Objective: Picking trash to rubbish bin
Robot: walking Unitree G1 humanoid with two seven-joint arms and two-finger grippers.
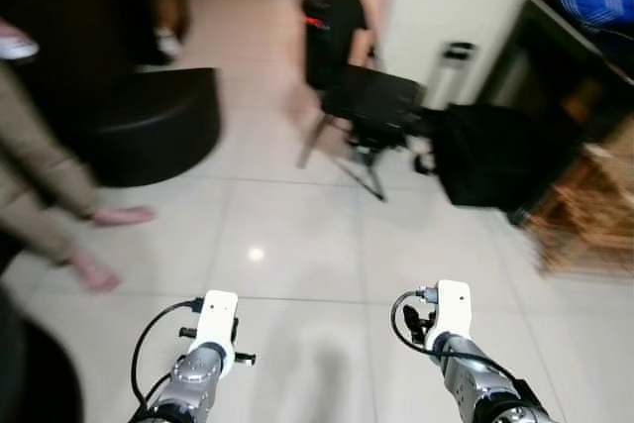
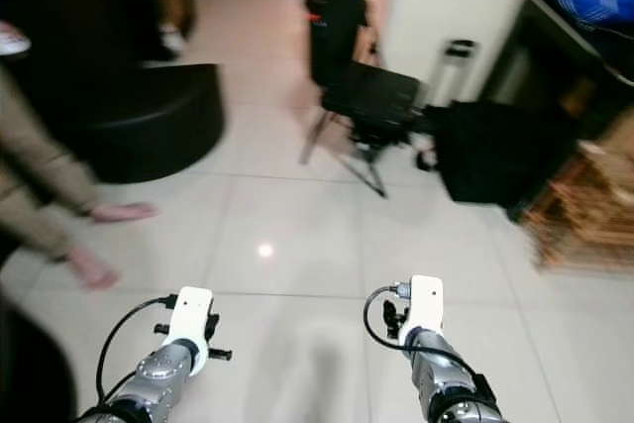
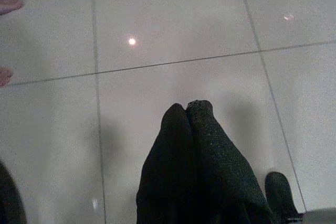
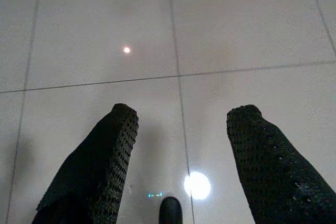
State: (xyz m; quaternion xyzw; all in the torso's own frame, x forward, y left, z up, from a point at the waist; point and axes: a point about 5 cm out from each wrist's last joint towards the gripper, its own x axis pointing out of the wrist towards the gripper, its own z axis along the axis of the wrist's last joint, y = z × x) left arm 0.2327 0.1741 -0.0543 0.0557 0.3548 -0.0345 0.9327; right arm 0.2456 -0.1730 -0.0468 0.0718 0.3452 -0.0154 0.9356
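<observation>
My left gripper (image 3: 186, 107) hangs low over pale floor tiles, its two black fingers pressed together with nothing between them. The fingers of my right gripper (image 4: 184, 116) stand wide apart over the same tiles, holding nothing. Both wrists, left (image 1: 213, 329) and right (image 1: 448, 319), reach forward at the bottom of the blurred head views. A silver trolley bag handle with a dark top (image 1: 451, 71) stands far ahead to the right, against a white wall.
A person stands at the left, with tan trousers (image 1: 40, 165) and bare feet (image 1: 124, 215). Ahead are a black round ottoman (image 1: 149, 121), a black chair (image 1: 362, 96), a black bag (image 1: 495, 156) and a wooden rack (image 1: 589, 205). Open tiled floor (image 1: 297, 235) lies between.
</observation>
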